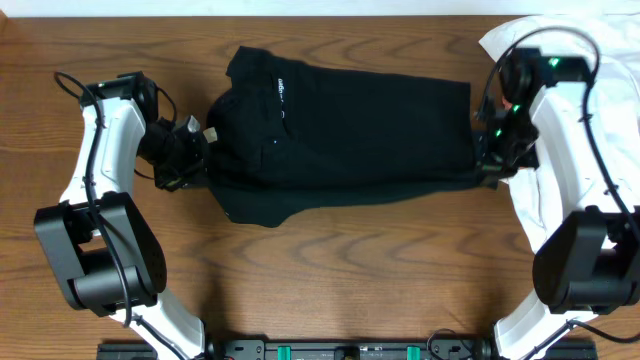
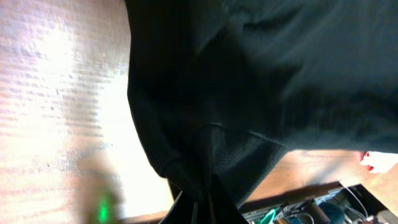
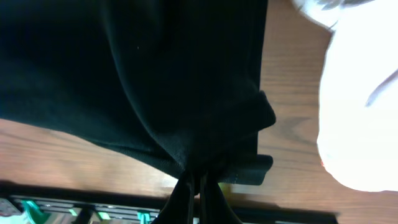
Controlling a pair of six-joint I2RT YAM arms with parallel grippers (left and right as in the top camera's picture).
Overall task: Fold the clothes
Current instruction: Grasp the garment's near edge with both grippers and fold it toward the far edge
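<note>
No word, number or brand can be read in any view. The black garment (image 1: 350, 130) on the desk (image 1: 330, 270) carries a tiny white print (image 1: 281, 88) near its upper left edge in the overhead view, with a couple of white specks below it. All are too small to make out as letters. Both wrist views show plain black cloth.

From overhead I see a wooden table (image 1: 330, 270) filling the frame, warm brown with dark, wavy grain. A black rail (image 1: 350, 350) with small green fittings runs along its near edge. A white cloth (image 1: 620, 30) lies bunched on the wood at the far right corner. In my left wrist view, bright light washes the tabletop pale and hazy.
</note>
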